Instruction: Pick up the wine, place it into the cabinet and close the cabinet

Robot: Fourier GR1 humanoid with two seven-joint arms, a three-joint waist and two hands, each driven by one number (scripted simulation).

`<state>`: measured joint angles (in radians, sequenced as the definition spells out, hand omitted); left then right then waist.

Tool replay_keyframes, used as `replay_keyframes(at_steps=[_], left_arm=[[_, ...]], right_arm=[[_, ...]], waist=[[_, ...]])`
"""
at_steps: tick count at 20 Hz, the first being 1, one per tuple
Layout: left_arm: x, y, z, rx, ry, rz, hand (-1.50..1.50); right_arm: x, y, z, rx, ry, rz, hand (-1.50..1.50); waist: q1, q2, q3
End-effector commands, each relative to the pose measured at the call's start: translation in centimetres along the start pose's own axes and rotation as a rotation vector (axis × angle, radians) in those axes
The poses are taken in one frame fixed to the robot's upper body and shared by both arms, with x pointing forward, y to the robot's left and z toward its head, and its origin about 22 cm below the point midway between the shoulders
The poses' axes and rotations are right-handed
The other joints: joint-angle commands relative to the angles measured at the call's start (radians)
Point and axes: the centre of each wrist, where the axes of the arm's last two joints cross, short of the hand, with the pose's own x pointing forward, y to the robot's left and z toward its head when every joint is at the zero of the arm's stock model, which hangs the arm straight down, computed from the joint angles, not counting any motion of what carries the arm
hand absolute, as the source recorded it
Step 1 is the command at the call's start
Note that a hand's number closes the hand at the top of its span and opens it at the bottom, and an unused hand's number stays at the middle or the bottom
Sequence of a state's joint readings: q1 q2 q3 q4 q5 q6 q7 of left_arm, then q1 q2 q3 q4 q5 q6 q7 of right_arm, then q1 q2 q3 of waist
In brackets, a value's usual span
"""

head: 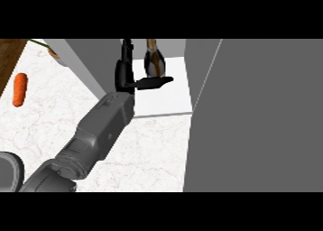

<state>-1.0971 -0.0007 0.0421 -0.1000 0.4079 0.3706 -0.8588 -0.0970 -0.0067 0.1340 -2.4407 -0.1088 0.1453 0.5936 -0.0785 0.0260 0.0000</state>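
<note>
Left hand [126,74], fingers straight and thumb spread, stands just beside the wine [154,58], upright on the cabinet [171,99] shelf; contact is hard to tell. Glass: heavy, slick, breakable, best gripped around the wide body.

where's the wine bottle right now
Top centre of the head view: the wine bottle sits inside the cabinet on its white floor, just right of the left hand, well right of the carrot.
</note>
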Motion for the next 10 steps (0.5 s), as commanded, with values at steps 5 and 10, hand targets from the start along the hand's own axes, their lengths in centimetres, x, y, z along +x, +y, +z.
replay_keyframes(at_steps=[5,10], left_arm=[[-1.1,0.8,1.1,-0.026,0.025,0.022,-1.50],[-0.7,0.6,0.7,-0.030,0.040,0.116,-1.50]], right_arm=[[-0.1,0.0,0.9,-0.014,-0.010,0.000,-1.50],[0.9,0.0,0.2,-0.012,-0.003,-0.013,-1.50]], waist=[[0.015,-0.007,-0.001],[0.025,-0.012,-0.001]])
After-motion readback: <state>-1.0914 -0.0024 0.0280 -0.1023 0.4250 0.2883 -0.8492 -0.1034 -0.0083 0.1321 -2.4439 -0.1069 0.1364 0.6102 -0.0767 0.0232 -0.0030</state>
